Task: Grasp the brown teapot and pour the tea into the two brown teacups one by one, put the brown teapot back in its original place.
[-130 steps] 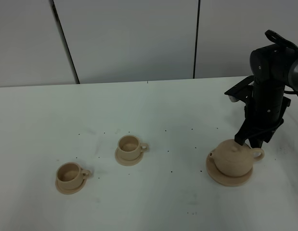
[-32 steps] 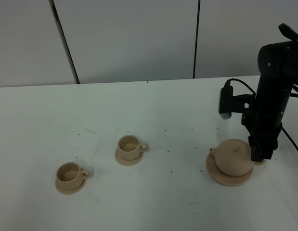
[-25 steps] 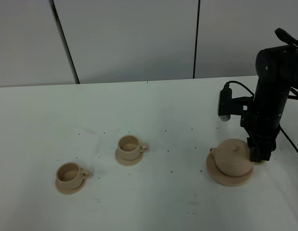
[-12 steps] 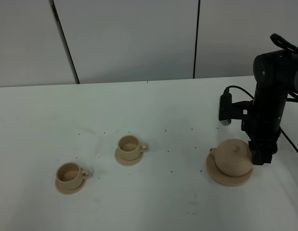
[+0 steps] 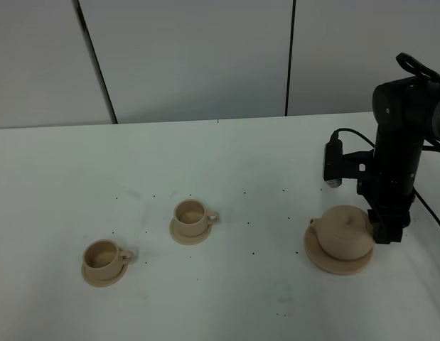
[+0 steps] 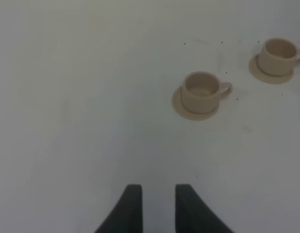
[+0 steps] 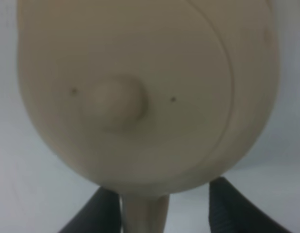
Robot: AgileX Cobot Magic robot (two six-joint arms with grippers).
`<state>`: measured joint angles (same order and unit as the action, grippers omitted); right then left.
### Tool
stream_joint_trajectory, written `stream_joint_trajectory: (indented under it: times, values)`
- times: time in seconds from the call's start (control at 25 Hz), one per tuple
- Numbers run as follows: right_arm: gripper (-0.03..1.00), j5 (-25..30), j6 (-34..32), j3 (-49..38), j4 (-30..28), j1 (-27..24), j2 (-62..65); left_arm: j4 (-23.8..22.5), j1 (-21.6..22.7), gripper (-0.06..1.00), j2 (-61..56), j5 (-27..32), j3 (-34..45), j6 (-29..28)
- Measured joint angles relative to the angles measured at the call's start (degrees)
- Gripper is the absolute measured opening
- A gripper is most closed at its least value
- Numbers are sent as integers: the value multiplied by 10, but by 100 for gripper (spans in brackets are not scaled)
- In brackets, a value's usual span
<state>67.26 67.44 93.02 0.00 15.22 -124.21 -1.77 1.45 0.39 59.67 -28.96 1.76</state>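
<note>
- I see one table [image 5: 227,163], with broad bare room between pot and cups.
- One brown teapot [image 5: 344,233] sits on its plate [image 5: 326,264], at right.
- Right gripper [image 5: 384,233] straddles its handle, jaws apart, unclamped.
- Two brown teacups [image 5: 190,213] [image 5: 102,256] stand on saucers, left.
- Left gripper [image 6: 157,208] is slightly parted, empty.

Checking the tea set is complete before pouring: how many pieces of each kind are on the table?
teapot: 1
teacups: 2
cup saucers: 2
plate under the teapot: 1
Total: 6
</note>
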Motion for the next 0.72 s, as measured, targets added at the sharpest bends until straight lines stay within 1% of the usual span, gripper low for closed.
stream_joint_trajectory:
  times: [0.24, 0.72]
  values:
    - [38, -1, 0, 0, 0, 0, -3, 0, 0, 24, 0, 0, 0, 0]
    - [37, -2, -1, 0, 0, 0, -4, 0, 0, 24, 0, 0, 0, 0]
